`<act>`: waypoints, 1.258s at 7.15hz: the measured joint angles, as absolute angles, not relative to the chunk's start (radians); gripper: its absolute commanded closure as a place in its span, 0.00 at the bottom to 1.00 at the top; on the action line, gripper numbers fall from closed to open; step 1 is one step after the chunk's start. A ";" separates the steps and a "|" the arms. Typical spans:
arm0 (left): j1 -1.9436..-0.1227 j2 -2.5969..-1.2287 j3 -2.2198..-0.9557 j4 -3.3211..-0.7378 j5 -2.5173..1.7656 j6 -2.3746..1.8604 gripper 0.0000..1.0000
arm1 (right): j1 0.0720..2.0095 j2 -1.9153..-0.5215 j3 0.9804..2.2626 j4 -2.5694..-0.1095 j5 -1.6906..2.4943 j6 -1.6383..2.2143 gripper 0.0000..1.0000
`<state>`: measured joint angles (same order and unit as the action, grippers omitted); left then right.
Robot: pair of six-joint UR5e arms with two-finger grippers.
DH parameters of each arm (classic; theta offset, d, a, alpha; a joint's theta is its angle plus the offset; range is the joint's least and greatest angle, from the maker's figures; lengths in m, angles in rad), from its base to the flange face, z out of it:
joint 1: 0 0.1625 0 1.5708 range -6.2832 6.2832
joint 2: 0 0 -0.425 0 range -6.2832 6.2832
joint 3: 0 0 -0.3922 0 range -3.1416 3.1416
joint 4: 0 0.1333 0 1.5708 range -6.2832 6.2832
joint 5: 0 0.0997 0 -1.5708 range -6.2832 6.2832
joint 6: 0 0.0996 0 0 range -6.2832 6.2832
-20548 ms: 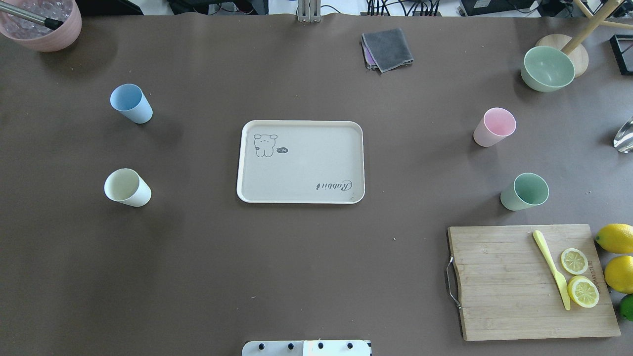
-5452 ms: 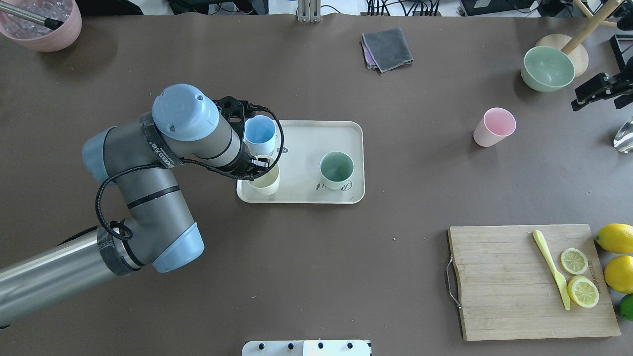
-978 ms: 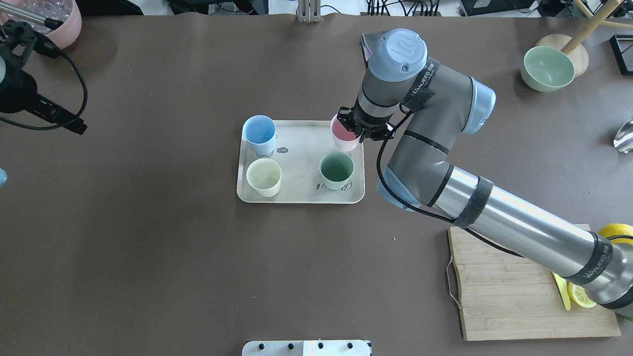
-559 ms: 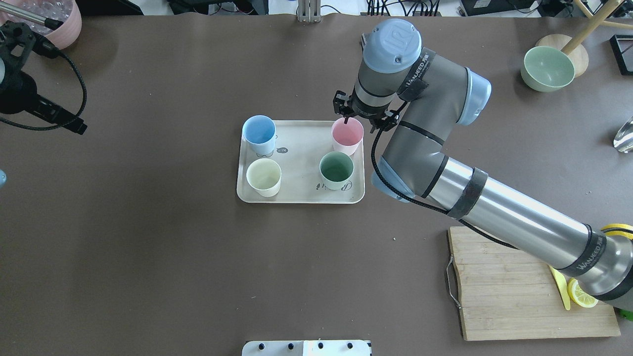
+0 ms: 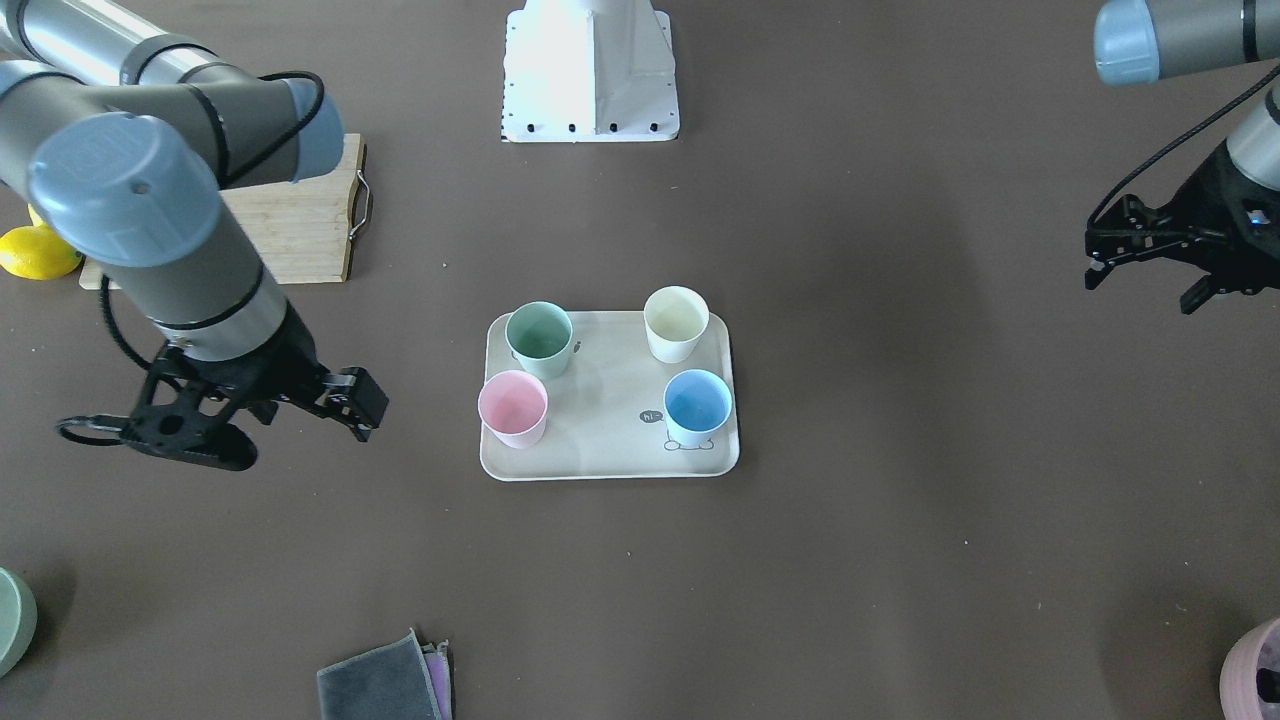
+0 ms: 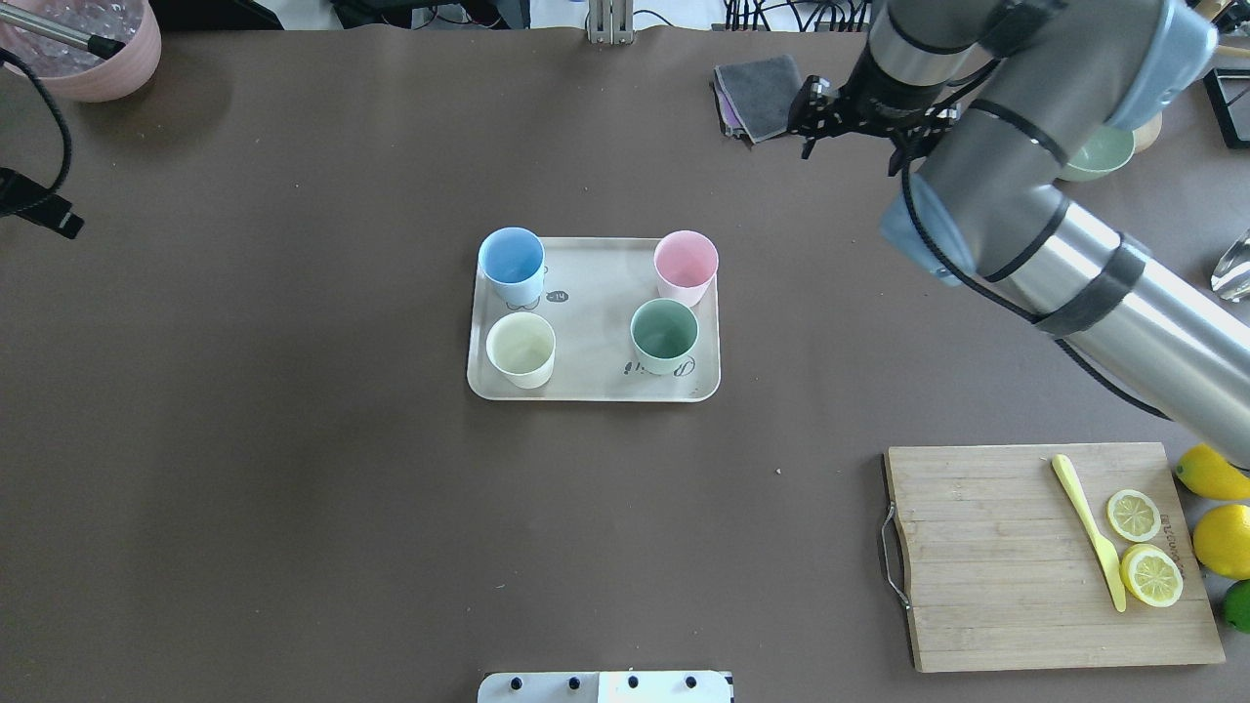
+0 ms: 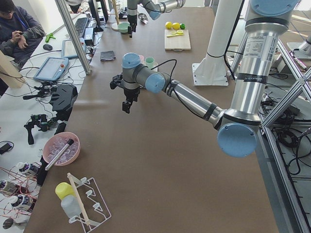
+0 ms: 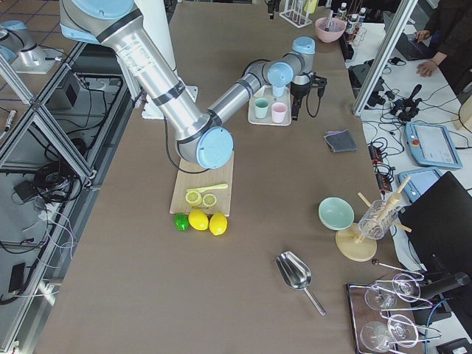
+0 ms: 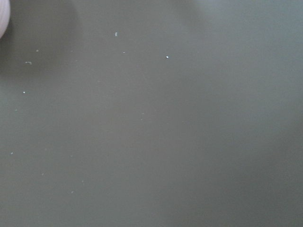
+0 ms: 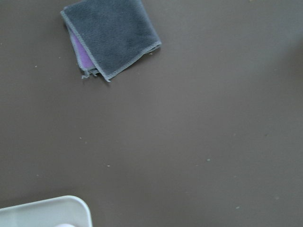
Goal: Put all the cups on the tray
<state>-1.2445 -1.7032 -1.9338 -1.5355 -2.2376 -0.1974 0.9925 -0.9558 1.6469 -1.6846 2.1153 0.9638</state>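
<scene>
You have four cups: one mint green cup, one pink cup, one cream-white cup and one light blue cup. Count one tray, one wooden cutting board, one yellow knife, two lemon slices, two whole lemons, one lime, one sage-green bowl, one pink pot and one folded cloth, grey with a purple underside.

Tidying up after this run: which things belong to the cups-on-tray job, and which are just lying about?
Job: tray, blue cup, cream cup, green cup, pink cup.
Lying about: cutting board, grey cloth, lemons, yellow knife, pink pot.
</scene>
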 measured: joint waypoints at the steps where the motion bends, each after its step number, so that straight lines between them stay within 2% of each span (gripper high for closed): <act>1: -1.330 -1.674 -1.935 -1.493 -2.257 -0.111 0.02 | 1.085 -1.068 1.718 -1.705 2.155 0.777 0.00; 4: -1.556 -1.607 -1.933 -1.277 -2.280 0.256 0.02 | 1.327 -1.370 1.793 -1.713 2.246 0.312 0.00; 6: -1.606 -1.516 -1.927 -1.250 -2.286 0.343 0.02 | 1.431 -1.544 1.806 -1.705 2.262 0.126 0.00; 9: -1.611 -1.471 -1.850 -1.271 -2.289 0.301 0.02 | 1.494 -1.680 1.804 -1.701 2.261 0.061 0.00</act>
<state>-1.6107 -1.4714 -1.8504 -1.2713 -2.2887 0.3010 1.4935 -1.6801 1.8040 -1.7015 2.2606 0.0610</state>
